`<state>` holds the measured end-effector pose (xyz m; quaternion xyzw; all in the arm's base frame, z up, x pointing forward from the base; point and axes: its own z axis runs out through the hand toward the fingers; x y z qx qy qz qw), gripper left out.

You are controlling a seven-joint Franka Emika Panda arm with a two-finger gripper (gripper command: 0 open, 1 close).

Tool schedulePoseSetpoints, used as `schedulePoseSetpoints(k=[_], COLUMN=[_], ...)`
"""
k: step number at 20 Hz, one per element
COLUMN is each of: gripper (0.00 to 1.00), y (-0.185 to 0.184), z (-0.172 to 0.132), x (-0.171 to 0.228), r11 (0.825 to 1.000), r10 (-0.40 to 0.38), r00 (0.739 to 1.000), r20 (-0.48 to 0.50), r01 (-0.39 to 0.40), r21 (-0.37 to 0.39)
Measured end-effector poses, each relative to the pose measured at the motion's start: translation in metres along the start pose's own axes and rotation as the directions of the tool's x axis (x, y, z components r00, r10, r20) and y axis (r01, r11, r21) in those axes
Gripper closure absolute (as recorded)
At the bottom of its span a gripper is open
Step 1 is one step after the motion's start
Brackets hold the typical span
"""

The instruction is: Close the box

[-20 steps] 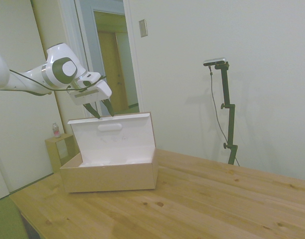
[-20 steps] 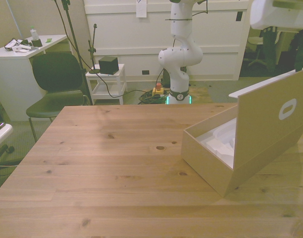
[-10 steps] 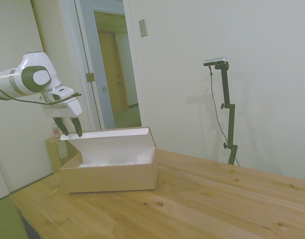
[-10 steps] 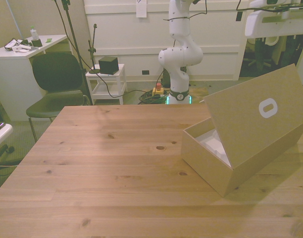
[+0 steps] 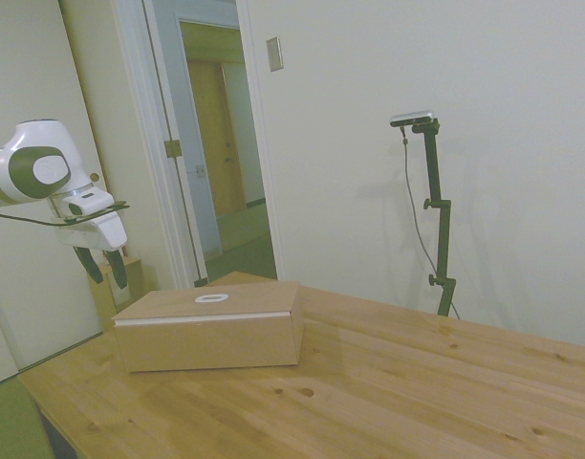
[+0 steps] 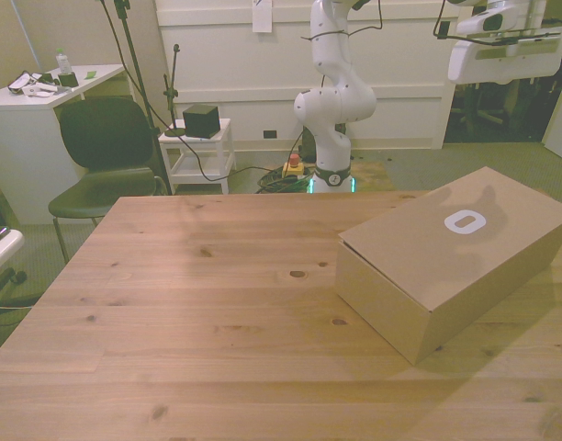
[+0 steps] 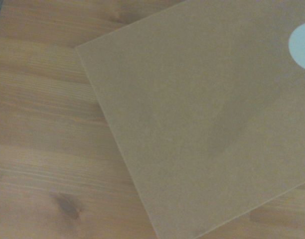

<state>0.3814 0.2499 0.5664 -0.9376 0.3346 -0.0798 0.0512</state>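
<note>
The tan cardboard box lies on the wooden table with its lid down flat. The small oval handle cut-out faces up. From the front, the box sits at the front view's right, its oval cut-out on top. My gripper hangs open beyond the box's end at the side view's left, a little above lid height and clear of the cardboard, with nothing between its fingers. The wrist view looks down on the box lid and bare table.
A small wooden stand is behind the box, just under the gripper. A dark chair, a white desk and a small white cart stand beyond the table's far edge. Bare tabletop spreads across the front view's left.
The lid swung from upright down to flat, shutting the box. The gripper moved off the lid toward the side view's left and sank lower.
</note>
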Motion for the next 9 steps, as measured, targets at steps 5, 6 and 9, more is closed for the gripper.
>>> schedulePoseSetpoints(k=[5,6,9], gripper=[0.00,0.00,0.00], y=[0.014,0.017,0.030], z=[-0.003,-0.003,-0.005], x=[0.019,0.023,0.043], r11=[0.997,0.996,0.991], r10=[0.071,0.084,0.132], r00=[0.997,0.996,0.991], r20=[0.004,0.004,0.005], r01=[-0.071,-0.084,-0.132], r21=[0.024,0.024,0.028])
